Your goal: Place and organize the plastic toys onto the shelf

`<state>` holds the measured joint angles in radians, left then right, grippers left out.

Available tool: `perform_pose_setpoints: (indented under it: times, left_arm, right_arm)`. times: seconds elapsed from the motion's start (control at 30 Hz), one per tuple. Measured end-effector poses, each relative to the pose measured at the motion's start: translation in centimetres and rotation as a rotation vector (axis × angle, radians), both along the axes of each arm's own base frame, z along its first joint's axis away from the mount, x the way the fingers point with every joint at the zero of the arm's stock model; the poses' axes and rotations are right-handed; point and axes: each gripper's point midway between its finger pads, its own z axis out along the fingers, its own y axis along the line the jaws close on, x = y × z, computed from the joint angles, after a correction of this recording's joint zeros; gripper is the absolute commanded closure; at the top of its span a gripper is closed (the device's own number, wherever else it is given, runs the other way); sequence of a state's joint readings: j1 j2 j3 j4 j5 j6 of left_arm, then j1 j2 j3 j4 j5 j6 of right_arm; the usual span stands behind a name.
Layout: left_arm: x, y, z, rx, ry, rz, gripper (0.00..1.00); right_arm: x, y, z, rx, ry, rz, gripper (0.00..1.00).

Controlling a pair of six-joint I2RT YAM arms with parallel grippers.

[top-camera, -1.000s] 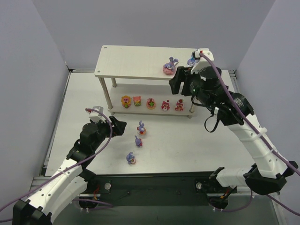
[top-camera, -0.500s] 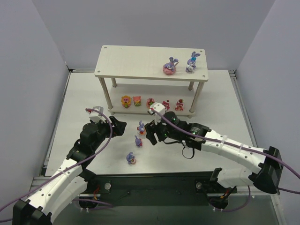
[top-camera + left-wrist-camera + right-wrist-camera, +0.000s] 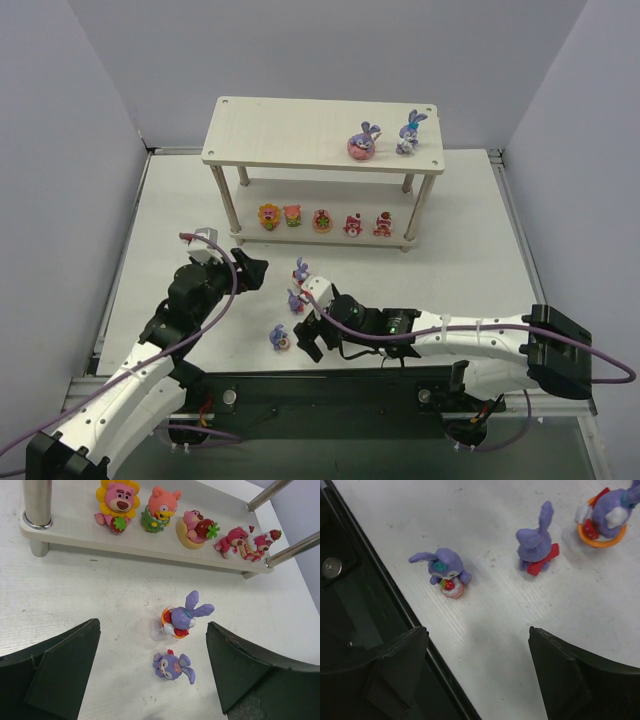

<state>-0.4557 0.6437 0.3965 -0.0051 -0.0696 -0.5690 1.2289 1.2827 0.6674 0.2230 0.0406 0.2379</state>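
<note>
Purple bunny [image 3: 445,573] just beyond right pincer [image 3: 476,630], untouched

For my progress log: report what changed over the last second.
The right gripper left the far-right bunny on the top tier of the shelf, swung down to the near table edge and now hangs open beside the nearest bunny. The left gripper, the lower-tier toys and the other table bunnies stayed put.
</note>
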Motion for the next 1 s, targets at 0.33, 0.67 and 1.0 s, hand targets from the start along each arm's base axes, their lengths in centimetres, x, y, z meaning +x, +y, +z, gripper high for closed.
perform_pose_setpoints:
  times: [0.33,0.67,1.0]
  left_arm:
    - [-0.7,0.4,2.1,0.001,0.007,0.005,0.03]
    - [-2.0,1.5,6.5,-0.046,-0.097,0.026,0.03]
    - [-2.2,1.5,5.9,-0.033,-0.074,0.025,0.03]
  right_arm:
    - [-3.1,3.0,-3.2,0.016,0.019,0.137,0.19]
    - [-2.2,4.0,-8.0,-0.055,0.004,0.113,0.33]
    - [-1.0,6.1,-8.0,-0.003,-0.039,0.083,0.38]
